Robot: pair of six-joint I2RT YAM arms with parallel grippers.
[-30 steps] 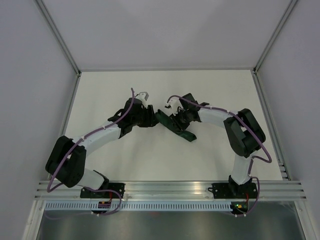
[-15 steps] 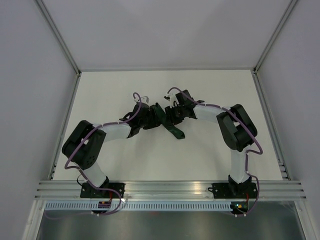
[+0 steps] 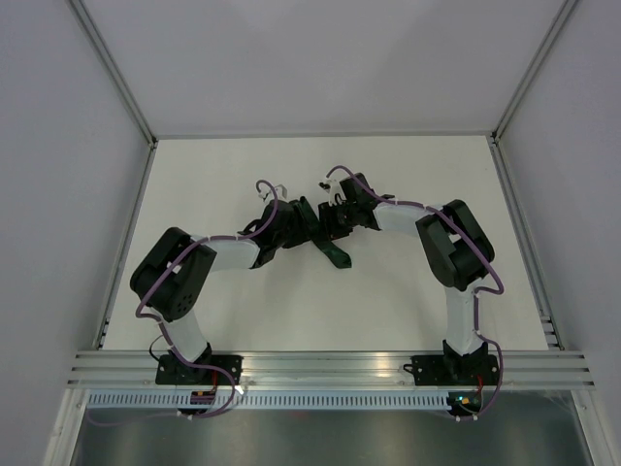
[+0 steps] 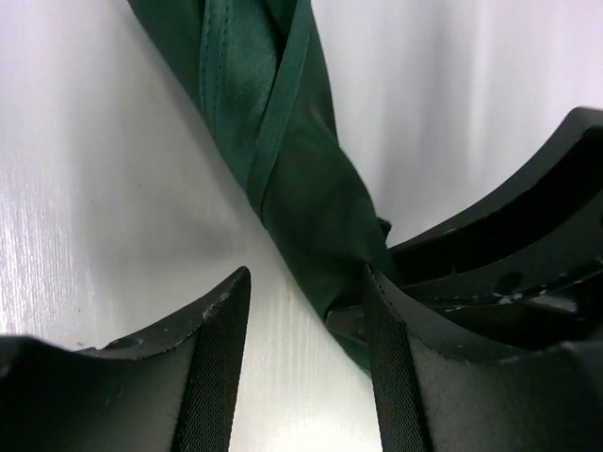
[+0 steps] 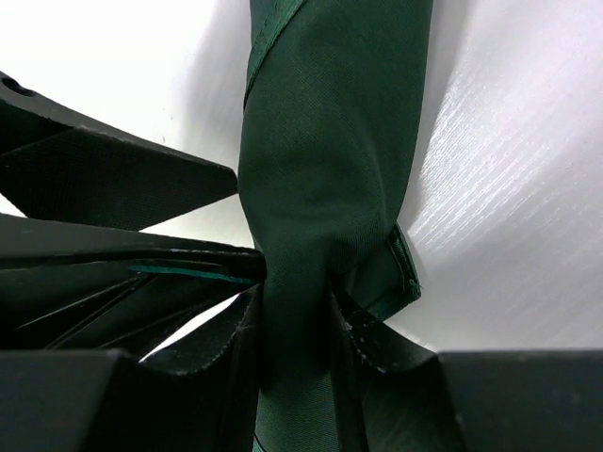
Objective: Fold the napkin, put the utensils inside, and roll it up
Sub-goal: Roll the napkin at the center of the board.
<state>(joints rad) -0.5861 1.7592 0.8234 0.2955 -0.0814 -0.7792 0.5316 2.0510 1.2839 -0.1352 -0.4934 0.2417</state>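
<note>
Since a sec ago, L arm (image 3: 223,254) has tucked its elbow in & the roll has slid left. Napkin (image 5: 330,141) lies twisted mid-tabletop (image 3: 408,175). R gripper (image 5: 297,311) jaws pinch its middle; L gripper (image 4: 303,292) jaws are open beside it. Risk: a one-sided pull unrolls it. Utensils not visible.

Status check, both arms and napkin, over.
Right gripper: jaws shut on napkin. Left gripper: jaws open, beside it. Cloth rolled narrow. No utensils visible; nothing blocking.
</note>
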